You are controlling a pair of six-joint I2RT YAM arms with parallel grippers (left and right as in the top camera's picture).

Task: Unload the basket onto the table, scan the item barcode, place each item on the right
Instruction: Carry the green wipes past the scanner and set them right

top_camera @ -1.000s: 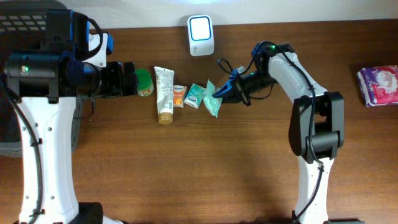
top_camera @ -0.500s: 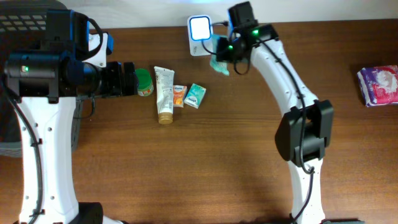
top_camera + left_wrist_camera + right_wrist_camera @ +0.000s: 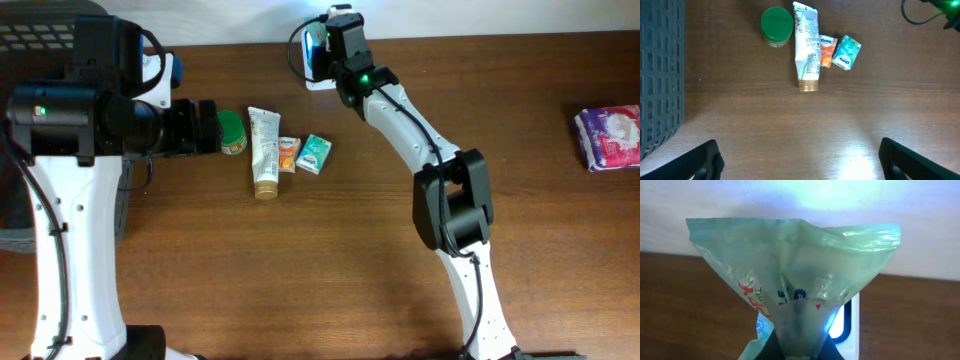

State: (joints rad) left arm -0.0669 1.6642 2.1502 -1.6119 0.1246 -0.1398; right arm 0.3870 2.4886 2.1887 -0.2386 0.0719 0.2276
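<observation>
Your right gripper (image 3: 801,347), closed on the green packet (image 3: 790,265), holds it just in front of the far-edge scanner (image 3: 852,330).

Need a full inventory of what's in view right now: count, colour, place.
scanner: 1, white, lit, far edge of the table, centre
packet: 1, pale green, held in front of the scanner
jar: 1, green lid, left end of the item row
tube: 1, white with a gold cap, right of the jar
sachet: 1, orange and white, beside the tube
tissue pack: 1, teal, right end of the row
pack: 1, purple and white, right edge of the table
basket: 1, dark, left of the table
table: 1, brown wood
left gripper: 1, black, open, by the jar
right gripper: 1, black, shut on the packet at the scanner
</observation>
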